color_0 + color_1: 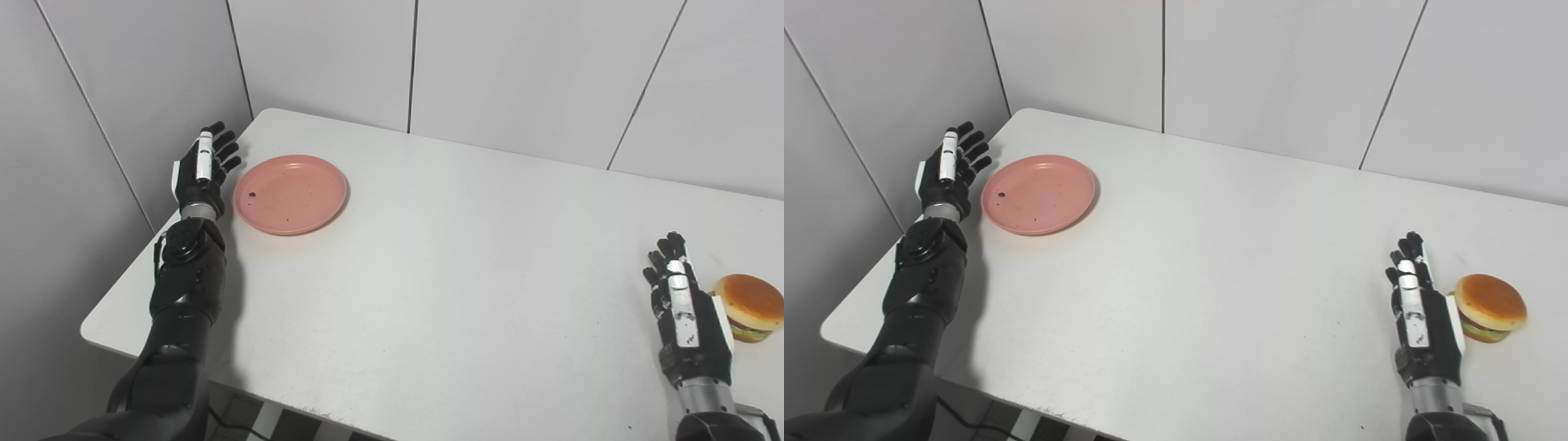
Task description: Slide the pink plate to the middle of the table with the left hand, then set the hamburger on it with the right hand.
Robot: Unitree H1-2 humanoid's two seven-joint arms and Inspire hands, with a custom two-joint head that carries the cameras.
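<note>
The scene was brightly and evenly lit, with soft, diffuse light that seemed to come from above. Shadows were faint: a pale one lay on the table (429, 257) to the right of the left arm (184, 288), and a thin dark rim sat under the near edge of the pink plate (290, 193). The white panel walls (520, 67) looked slightly grey, with no hard glare. Both views were sharp throughout, with mild grain and no visible bending at the edges.

Both arms are glossy black with rounded joint housings. The left hand (201, 174) and right hand (686, 312) are black, each with a white strip along its back. Silver metal cuffs ring the wrists.
</note>
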